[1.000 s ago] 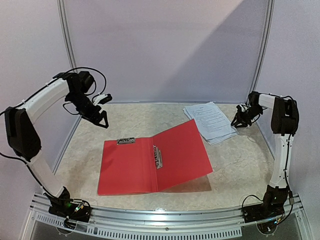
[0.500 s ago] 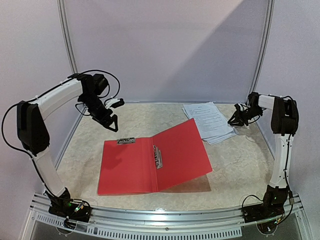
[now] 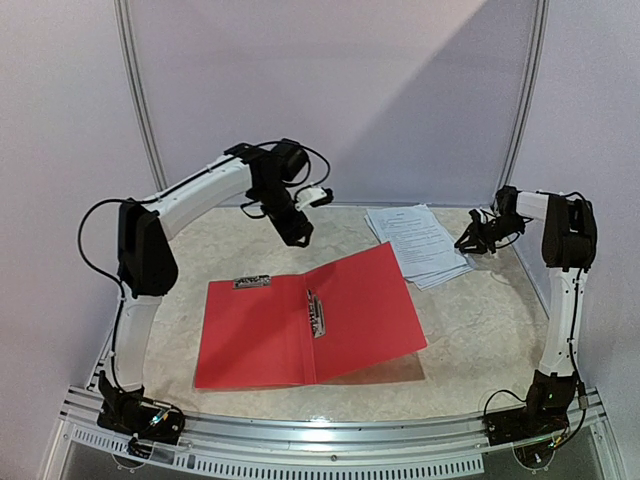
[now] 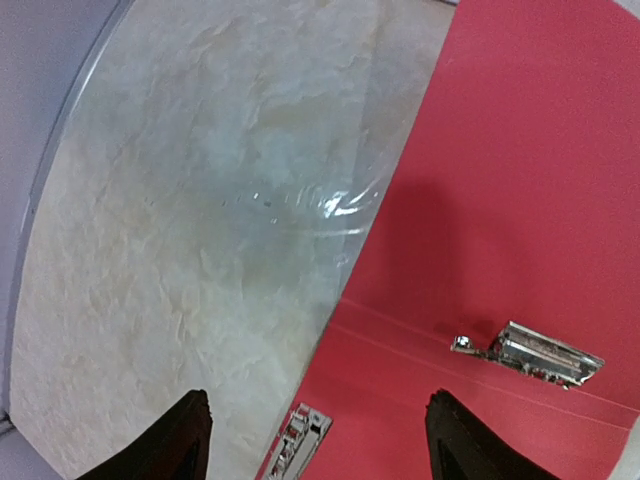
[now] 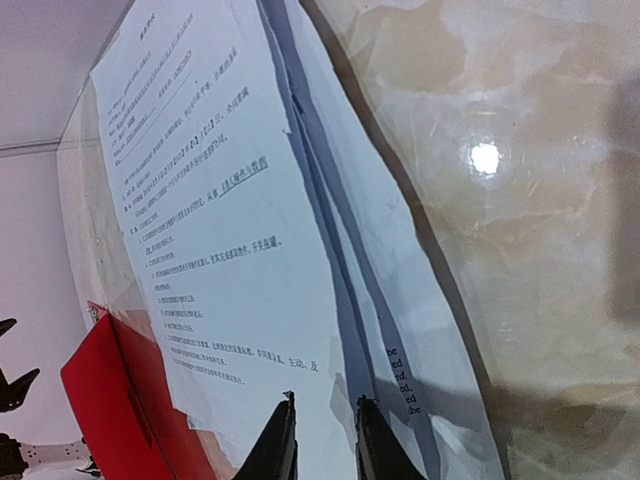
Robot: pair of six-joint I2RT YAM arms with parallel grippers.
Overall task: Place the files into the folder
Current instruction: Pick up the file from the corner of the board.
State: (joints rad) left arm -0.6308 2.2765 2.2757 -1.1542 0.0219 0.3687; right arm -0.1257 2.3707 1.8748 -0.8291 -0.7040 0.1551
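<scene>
My left claw (image 3: 300,238) hangs released above the far part of the table (image 3: 480,320), just behind the folder (image 3: 300,325). In the left wrist view my left claw (image 4: 318,410) has its two fingers standing wide apart, with nothing between them. Under it I see the red folder (image 4: 520,180) and the bare table (image 4: 180,220).

The folder lies open in the middle of the table. Its left leaf is flat, and its right leaf is tilted up, with a shadow under it. One silver clip (image 3: 316,313) sits on the spine. A second clip (image 3: 252,282) sits at the far edge of the left leaf.

The files (image 3: 420,243) lie in a loose, fanned stack at the far right of the table, outside the folder and just beside its raised leaf. I cannot tell if they touch it.

My right claw (image 3: 468,243) is at the right edge of this stack. In the right wrist view its fingertips (image 5: 280,435) are nearly together, with only a narrow gap, right over the files (image 5: 200,250). I cannot tell whether they pinch a sheet or only stand above the paper.
</scene>
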